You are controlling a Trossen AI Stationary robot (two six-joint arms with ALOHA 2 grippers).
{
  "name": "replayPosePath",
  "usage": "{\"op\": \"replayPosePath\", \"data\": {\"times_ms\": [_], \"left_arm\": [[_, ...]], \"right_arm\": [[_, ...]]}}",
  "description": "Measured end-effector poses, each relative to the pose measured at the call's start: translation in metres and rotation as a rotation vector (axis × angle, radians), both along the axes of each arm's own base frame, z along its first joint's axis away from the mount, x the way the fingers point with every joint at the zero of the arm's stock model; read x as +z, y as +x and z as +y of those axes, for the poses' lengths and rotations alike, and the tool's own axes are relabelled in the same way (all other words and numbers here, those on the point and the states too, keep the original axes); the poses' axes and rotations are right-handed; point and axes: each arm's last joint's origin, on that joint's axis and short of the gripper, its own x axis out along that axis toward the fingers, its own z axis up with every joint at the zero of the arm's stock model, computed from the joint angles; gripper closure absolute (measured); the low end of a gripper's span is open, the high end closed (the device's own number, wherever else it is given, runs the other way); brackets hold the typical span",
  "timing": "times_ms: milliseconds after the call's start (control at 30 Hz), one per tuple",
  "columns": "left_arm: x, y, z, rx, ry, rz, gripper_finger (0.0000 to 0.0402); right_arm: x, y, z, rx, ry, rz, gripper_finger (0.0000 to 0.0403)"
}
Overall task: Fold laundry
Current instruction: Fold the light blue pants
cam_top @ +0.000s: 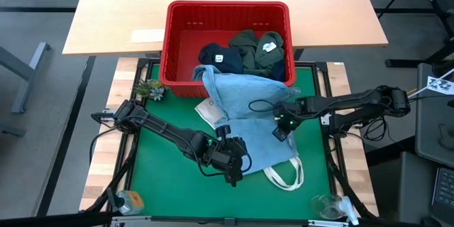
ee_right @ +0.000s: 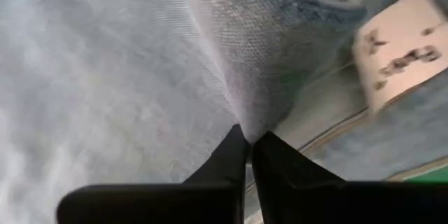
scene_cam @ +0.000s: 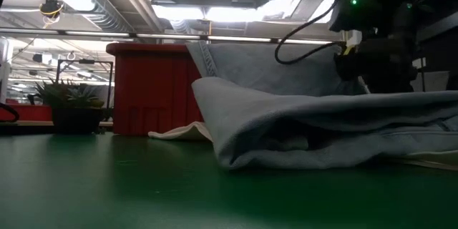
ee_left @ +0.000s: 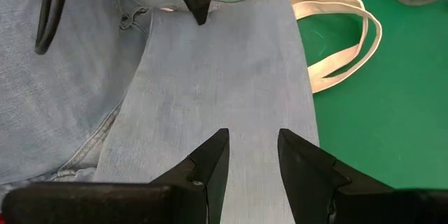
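Spreading from the red basket (cam_top: 177, 42) rim down to mid-mat, the light blue denim garment (cam_top: 248, 124) leaves the green mat (cam_top: 163, 177) bare along its left edge, covers part of a blue denim tote bag (cam_top: 287, 177), and is pinched by the right gripper (ee_right: 248, 143), seemingly on a raised fold, while the left gripper (ee_left: 252, 157) hovers part-open over its near edge.

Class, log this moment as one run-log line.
right claw: shut on denim garment | left claw: open above denim | basket: clothes inside

Overhead looks straight down, low camera level across, both wrists close; all share the denim garment (cam_top: 245, 106).
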Motion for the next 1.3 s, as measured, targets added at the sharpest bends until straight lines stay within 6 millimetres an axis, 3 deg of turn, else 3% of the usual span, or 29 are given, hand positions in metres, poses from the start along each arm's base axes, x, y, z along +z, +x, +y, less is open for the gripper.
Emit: {"op": "replayPosePath", "data": {"times_ms": [300, 633, 1167, 1300], "left_arm": [[0.0, -0.001, -0.003, -0.001, -0.005, -0.002, 0.0284], [0.0, -0.002, -0.005, 0.006, -0.017, -0.006, 0.0284], [0.0, -0.002, -0.004, 0.013, -0.009, -0.007, 0.0284], [0.0, -0.001, -0.002, 0.018, -0.009, -0.007, 0.0284]], "right_arm": [[0.03, 0.004, 0.0, 0.001, 0.006, 0.062, 0.0394], [0.047, -0.015, -0.001, -0.015, -0.055, 0.182, 0.0399], [0.045, -0.016, -0.002, -0.024, -0.095, 0.216, 0.0395], [0.045, -0.016, -0.002, -0.024, -0.095, 0.22, 0.0377]]}}
